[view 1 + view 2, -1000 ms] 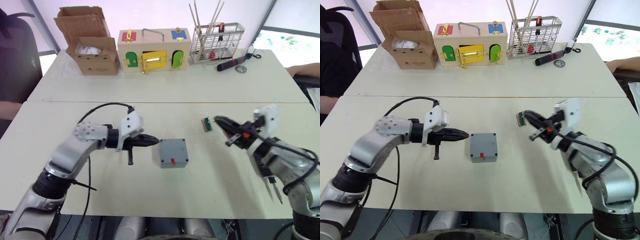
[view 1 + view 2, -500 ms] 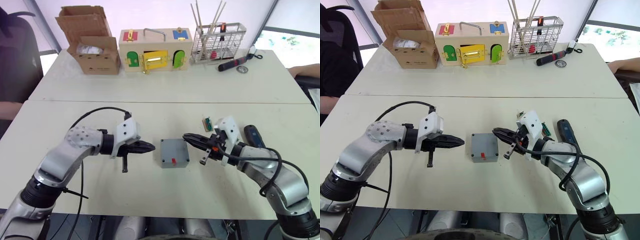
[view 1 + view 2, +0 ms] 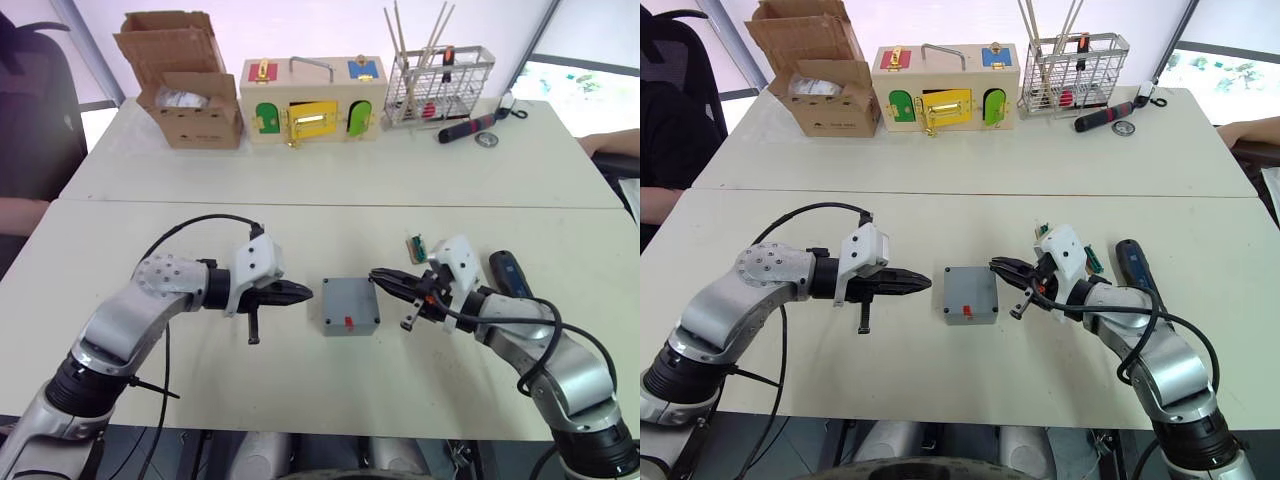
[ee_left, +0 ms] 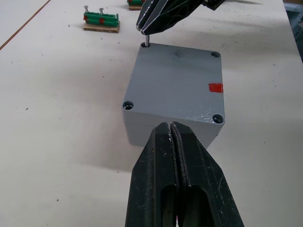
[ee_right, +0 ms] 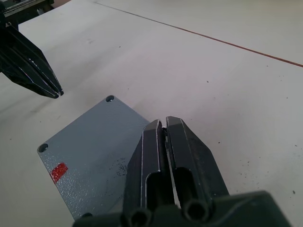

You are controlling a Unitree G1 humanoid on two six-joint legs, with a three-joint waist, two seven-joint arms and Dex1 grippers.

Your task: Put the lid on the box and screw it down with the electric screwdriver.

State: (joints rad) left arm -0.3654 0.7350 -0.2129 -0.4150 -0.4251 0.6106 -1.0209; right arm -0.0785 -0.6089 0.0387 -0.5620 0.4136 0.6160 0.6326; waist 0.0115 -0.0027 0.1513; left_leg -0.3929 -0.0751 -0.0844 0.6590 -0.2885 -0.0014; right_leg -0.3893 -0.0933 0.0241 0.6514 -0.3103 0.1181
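The grey box (image 3: 349, 318) stands mid-table with the lid (image 4: 175, 80) closed flat on it; a small red mark shows on the lid's top. My left gripper (image 3: 307, 293) hovers shut and empty just left of the box. My right gripper (image 3: 376, 275) is shut on a small screw (image 4: 147, 42), whose tip stands in the lid's far right corner hole. The dark blue electric screwdriver (image 3: 509, 272) lies on the table to the right, partly behind my right arm.
A green terminal block (image 3: 416, 247) lies behind the right gripper. Along the far table stand a cardboard box (image 3: 185, 85), a wooden box with coloured doors (image 3: 308, 100), a wire rack (image 3: 438, 85) and a black-and-red tool (image 3: 465, 127). A person's arm (image 3: 610, 145) rests at the right edge.
My right gripper has come down and to the left from a raised spot to the lid's far right corner. The left gripper has barely moved.
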